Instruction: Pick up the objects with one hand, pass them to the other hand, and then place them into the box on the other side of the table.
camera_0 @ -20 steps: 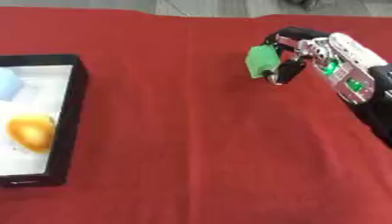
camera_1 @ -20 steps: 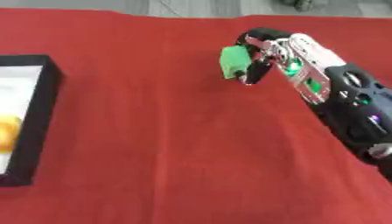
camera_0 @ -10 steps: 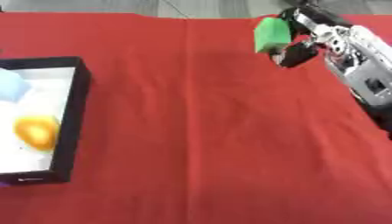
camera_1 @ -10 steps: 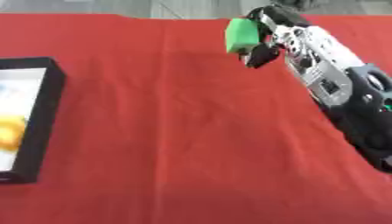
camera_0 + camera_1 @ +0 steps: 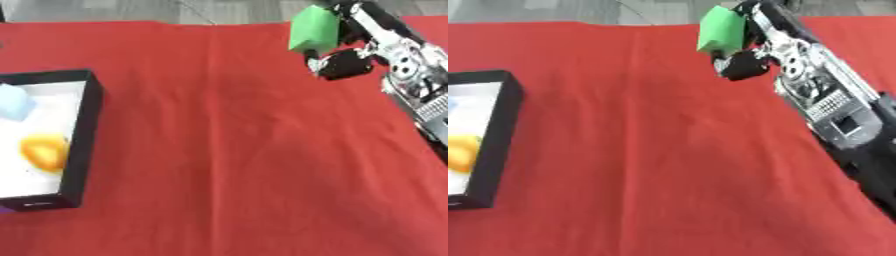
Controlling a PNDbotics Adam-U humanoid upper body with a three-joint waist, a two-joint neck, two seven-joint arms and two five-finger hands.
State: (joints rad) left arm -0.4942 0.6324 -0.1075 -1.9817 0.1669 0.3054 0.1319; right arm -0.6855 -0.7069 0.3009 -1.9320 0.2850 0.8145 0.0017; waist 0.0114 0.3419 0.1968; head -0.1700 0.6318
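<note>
Right hand (image 5: 354, 52) up at the far right, fingers and thumb curled round a bright green block (image 5: 313, 28), carried clear above the red tablecloth (image 5: 236, 150). Well apart at the left edge sits the black-walled box (image 5: 83, 135), holding an orange rounded thing (image 5: 44, 151) and a pale blue lump (image 5: 15, 102).

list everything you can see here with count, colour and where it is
green block: one, green, held up at the upper right, above the cloth
box: one, black walls with a white floor, at the left edge of the table
orange object: one, orange-yellow, rounded, lying in the box
pale blue object: one, light blue, in the box's far part
red cloth: one, red, covering the table
right hand: one, black and silver, upper right, fingers curled round the green block
left hand: not in view
</note>
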